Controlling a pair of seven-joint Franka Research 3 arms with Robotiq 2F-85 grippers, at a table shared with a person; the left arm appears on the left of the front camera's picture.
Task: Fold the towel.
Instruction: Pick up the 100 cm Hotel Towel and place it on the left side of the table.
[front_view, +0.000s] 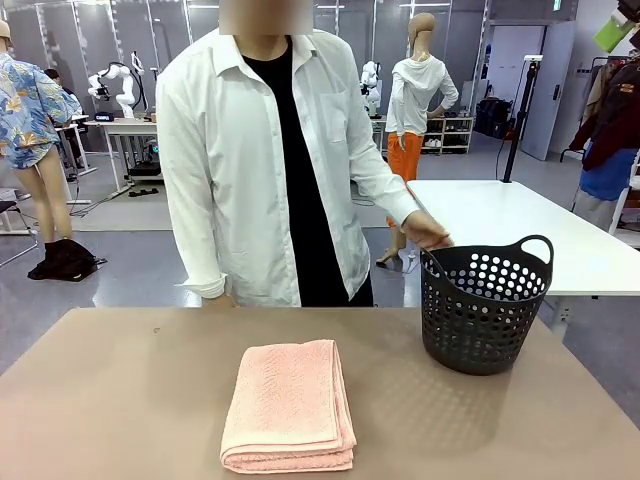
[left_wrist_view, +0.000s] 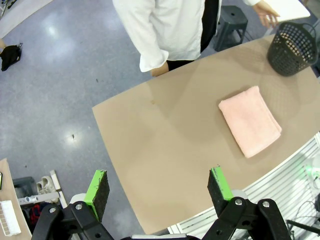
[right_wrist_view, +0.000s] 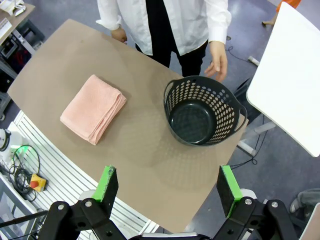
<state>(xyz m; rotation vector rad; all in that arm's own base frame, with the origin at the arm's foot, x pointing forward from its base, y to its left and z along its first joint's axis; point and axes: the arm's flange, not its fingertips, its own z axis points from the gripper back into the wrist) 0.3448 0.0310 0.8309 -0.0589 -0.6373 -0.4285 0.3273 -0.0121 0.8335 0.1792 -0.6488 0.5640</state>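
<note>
Terry cloth towel (front_view: 289, 405), matt plastic basket (front_view: 484, 303) w/ holes, smooth matt table (front_view: 120, 400)

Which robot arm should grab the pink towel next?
Probably the left. In the front view the folded towel lies left of the table's middle, while the basket fills the right side. Both grippers are open, high above.

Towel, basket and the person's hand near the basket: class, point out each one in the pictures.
towel (front_view: 288, 402): front view, middle of its top layer.
basket (right_wrist_view: 203, 139): right wrist view, its perforated near wall.
person's hand (right_wrist_view: 218, 64): right wrist view, back of the hand.
</note>
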